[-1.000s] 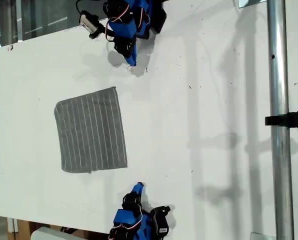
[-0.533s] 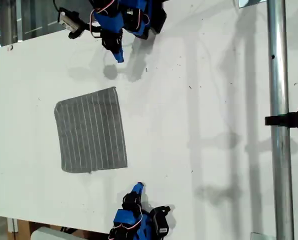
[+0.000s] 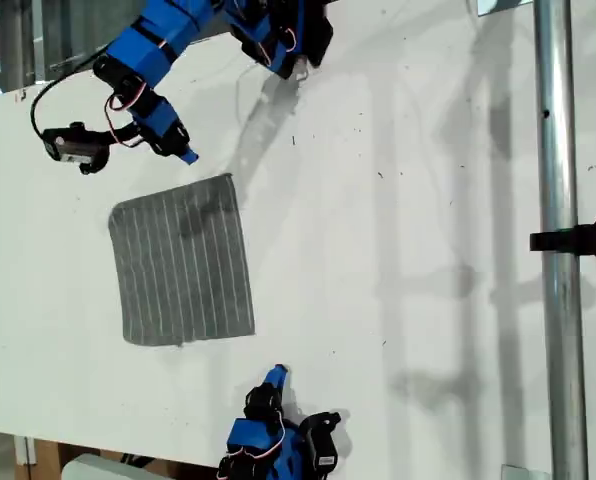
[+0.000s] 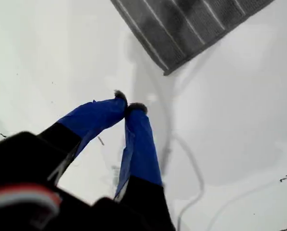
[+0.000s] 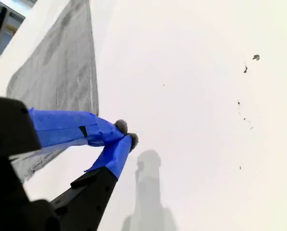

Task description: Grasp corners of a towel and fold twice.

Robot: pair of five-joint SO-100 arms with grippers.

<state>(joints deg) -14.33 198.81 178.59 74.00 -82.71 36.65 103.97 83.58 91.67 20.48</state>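
First hand [image 4: 127, 103] closed, empty — towel [image 4: 191, 24] corner near.

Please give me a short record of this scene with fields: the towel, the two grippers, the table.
towel: towel lies flat and unfolded on the table, grey with thin white stripes
first gripper: my first gripper is shut, empty, above bare table just off a towel corner
second gripper: my second gripper is shut, empty, beside the towel's edge
contact: neither gripper touches the towel
folds done: none
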